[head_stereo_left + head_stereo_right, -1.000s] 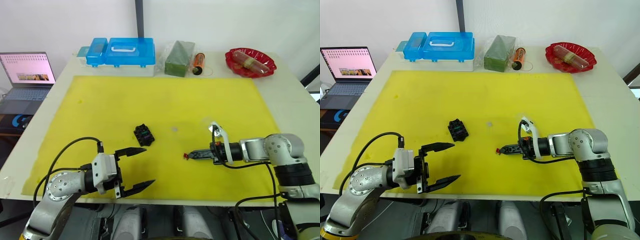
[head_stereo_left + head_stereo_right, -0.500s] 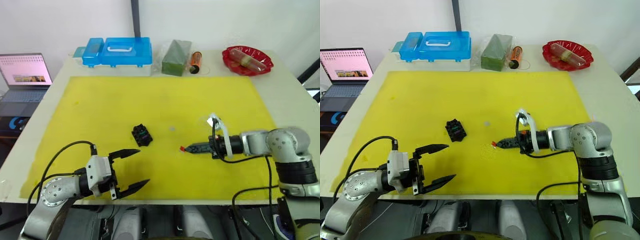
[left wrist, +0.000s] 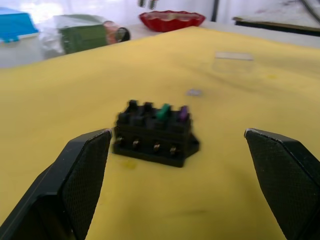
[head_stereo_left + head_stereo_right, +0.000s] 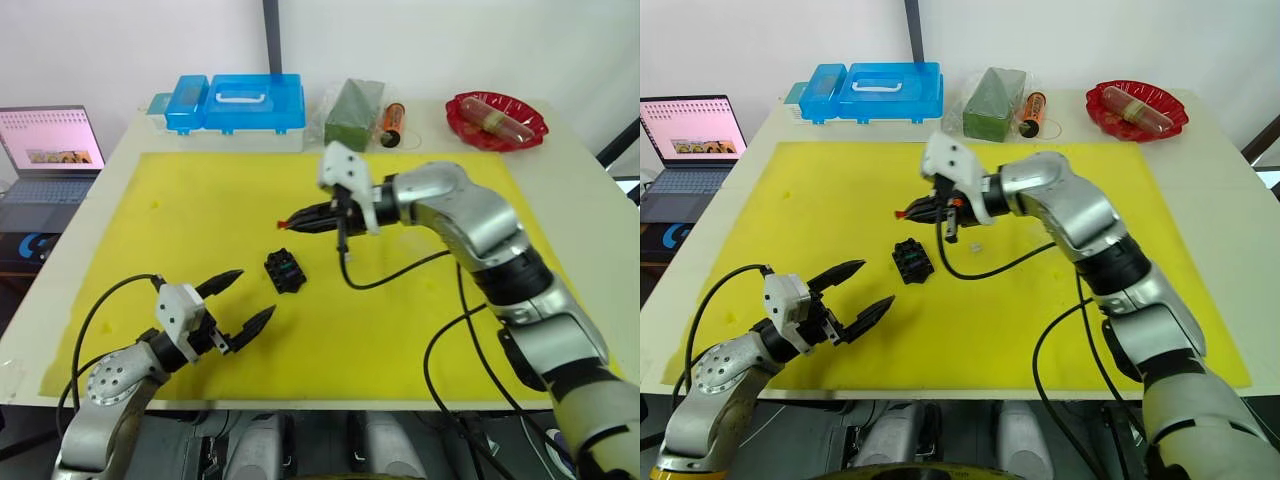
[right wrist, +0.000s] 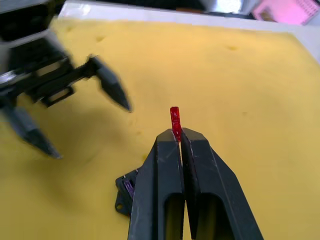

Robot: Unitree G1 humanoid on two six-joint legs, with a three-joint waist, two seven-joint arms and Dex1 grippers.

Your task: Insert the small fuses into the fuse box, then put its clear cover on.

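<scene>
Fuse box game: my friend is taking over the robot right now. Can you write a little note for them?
Right gripper: shut on a red fuse, held above the yellow mat near the fuse box.
Left gripper: open, empty, low over the mat on the near side of the box.
Done: a green fuse and a purple fuse sit in the box.
Left: insert the red fuse and a pale one lying on the mat, then fit the clear cover.

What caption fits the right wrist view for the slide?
Right pincer shut on a red fuse, above the fuse box on the yellow mat; open left pincer waits beyond.
</scene>
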